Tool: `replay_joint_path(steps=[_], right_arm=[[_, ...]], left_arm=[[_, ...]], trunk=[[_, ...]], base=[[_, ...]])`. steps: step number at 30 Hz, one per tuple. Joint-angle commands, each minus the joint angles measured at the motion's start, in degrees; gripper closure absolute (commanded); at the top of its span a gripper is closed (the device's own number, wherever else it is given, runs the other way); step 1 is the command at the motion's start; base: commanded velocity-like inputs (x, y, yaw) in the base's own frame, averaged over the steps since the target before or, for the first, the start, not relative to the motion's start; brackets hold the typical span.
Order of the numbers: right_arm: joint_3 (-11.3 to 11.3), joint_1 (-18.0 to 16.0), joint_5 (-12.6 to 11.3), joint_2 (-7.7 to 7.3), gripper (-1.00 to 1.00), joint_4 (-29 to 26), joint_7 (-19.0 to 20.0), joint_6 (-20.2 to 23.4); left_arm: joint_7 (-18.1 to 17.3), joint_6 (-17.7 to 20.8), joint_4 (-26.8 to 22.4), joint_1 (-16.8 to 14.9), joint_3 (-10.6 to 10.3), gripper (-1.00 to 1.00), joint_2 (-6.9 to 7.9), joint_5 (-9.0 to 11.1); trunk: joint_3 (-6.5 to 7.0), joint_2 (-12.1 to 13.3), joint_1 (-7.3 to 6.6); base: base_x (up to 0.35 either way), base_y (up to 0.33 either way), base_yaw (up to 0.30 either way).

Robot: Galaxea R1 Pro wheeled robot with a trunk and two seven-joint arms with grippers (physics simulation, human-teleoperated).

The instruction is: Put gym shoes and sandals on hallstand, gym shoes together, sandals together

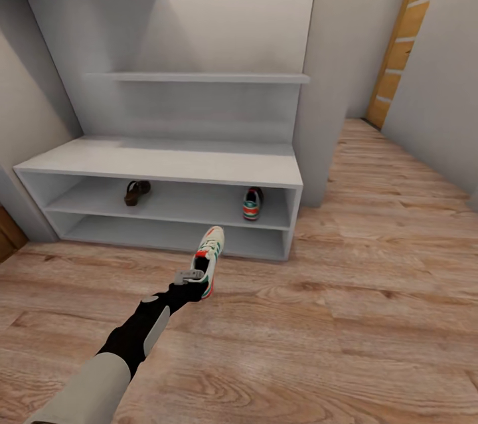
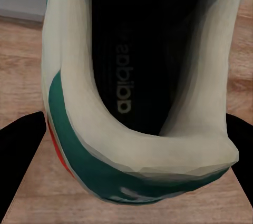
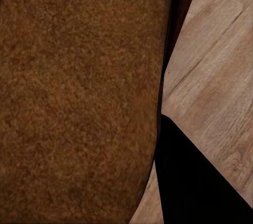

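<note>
Hallstand (image 1: 166, 165), pale grey-white, against the wall: low bench unit with two open lower shelves and two staggered wall shelves above.

Sandal (image 1: 137, 192), dark brown, on the upper of the two lower shelves, toward its left end.

Left tool (image 1: 191, 276), at the end of the dark left arm reaching up from the lower left of the head view: clamped on the heel of a gym shoe (image 1: 208, 259), white with green stripes and red-orange patches, toe pointing toward the hallstand, just in front of its lowest shelf. In the left wrist view the shoe's (image 2: 137, 129) heel and dark inner sole sit between two black fingers (image 2: 18, 166).

Second gym shoe (image 1: 252, 203), on the same shelf as the sandal, toward the right end, well apart from it.

Corridor floor (image 1: 345, 318), light brown wood-grain planks.

Right tool: one black finger (image 3: 195, 182) beside a brown grainy surface (image 3: 79, 97); whether it grips cannot be told.
</note>
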Motion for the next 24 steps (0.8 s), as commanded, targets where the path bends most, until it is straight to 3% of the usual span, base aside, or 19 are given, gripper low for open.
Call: replay_joint_path(steps=[1,15,24], right_arm=[[0.00,-0.03,-0.78,-0.01,1.00,-0.06,-0.58,0.20],[0.00,-0.03,-0.81,-0.01,1.00,-0.06,-0.58,0.23],[0.00,-0.03,-0.81,-0.01,1.00,-0.05,-0.58,0.20]], left_arm=[[0.04,0.42,-0.09,-0.02,-0.07,1.00,0.01,0.58],[0.04,0.43,-0.09,-0.11,-0.09,1.00,-0.02,0.50],[0.04,0.43,-0.09,-0.11,-0.09,1.00,-0.02,0.50]], trunk=[[-0.05,-0.02,0.02],[-0.05,-0.02,0.02],[-0.05,-0.02,0.02]], base=[[0.326,0.000,0.000],[0.345,-0.003,0.000],[0.348,-0.117,0.000]])
